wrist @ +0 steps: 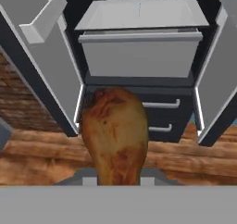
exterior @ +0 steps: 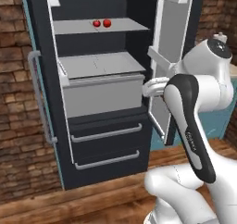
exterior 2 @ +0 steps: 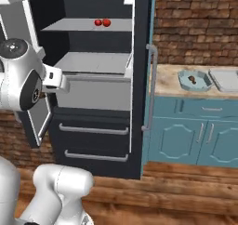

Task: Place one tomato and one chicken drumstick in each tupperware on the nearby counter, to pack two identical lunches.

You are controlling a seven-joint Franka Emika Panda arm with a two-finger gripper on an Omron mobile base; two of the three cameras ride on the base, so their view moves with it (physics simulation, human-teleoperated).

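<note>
A brown roasted chicken drumstick [wrist: 115, 135] stands upright in the middle of the hand view, with my gripper [wrist: 118, 180] shut on its lower end; the fingertips show on either side of it. It hangs in front of the open black fridge [exterior: 99, 140]. Two red tomatoes [exterior: 96, 23] [exterior: 107, 22] sit side by side on the upper grey shelf [exterior 2: 88, 26]. On the beige counter [exterior 2: 167, 82] to the fridge's right stand two pale blue-grey tupperware trays. The nearer tray [exterior 2: 205, 82] holds another drumstick [exterior 2: 189, 79]. The farther tray [exterior 2: 225, 80] is cut off by the picture's edge.
Both fridge doors [wrist: 41, 75] [wrist: 217, 79] stand open on either side of my hand. A grey drawer [wrist: 141, 54] juts out below the shelves, over two dark drawers with silver handles [exterior: 106, 133]. Teal cabinets [exterior 2: 195, 135] sit under the counter. The floor is wood.
</note>
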